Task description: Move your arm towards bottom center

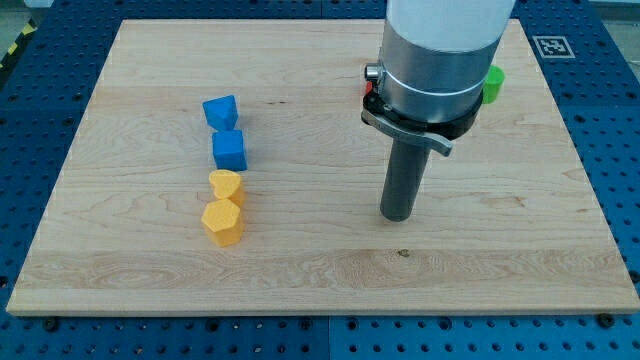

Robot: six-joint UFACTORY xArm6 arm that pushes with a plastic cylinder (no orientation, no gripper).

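rod over a bare stretch of board, blocks off to the view's left

my tip (398, 217) touches no block and has no jaws, holding nothing; leftward a column runs: yellow hexagonal block (222, 222), yellow heart block (227, 186), blue cube (229, 151), blue block (220, 111); green block (493, 84) peeks behind the arm.

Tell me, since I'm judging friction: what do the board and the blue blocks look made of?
The board looks like pale wood: visible grain, matt finish. The blue blocks look like moulded plastic, or perhaps painted; uniform colour, faint sheen.
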